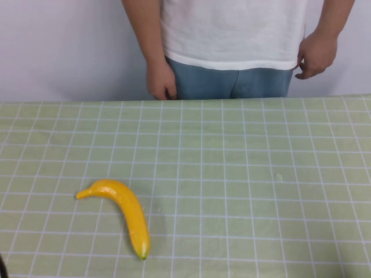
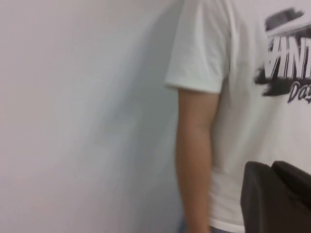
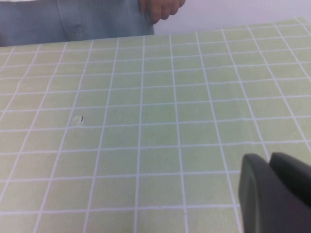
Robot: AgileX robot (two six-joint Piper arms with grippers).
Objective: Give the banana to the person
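- Right now the banana [image 1: 123, 211] lies flat on the table [image 1: 243, 174], at the near left side, with nothing touching it.
- Its greenish tip points to the near edge, and its other end curves off to the left.
- The table is covered by a light green cloth with thin white lines that make squares.
- One small pale speck [image 1: 279, 176] sits on the cloth, to the right of the middle.
- The person [image 1: 232, 35] stands at the far side of the table, in a white T-shirt and blue jeans.
- Both bare arms hang down, and the hands are loosely curled just past the far edge.
- Behind the person is a plain white wall [image 1: 64, 46].
- The left gripper [image 2: 278, 199] is held up in the air, facing the person's arm and the black print on the shirt; I cannot tell how its fingers are set.
- The right gripper [image 3: 276, 193] hangs over bare cloth on the right side of the table, well apart from the banana; I cannot tell how its fingers are set either.
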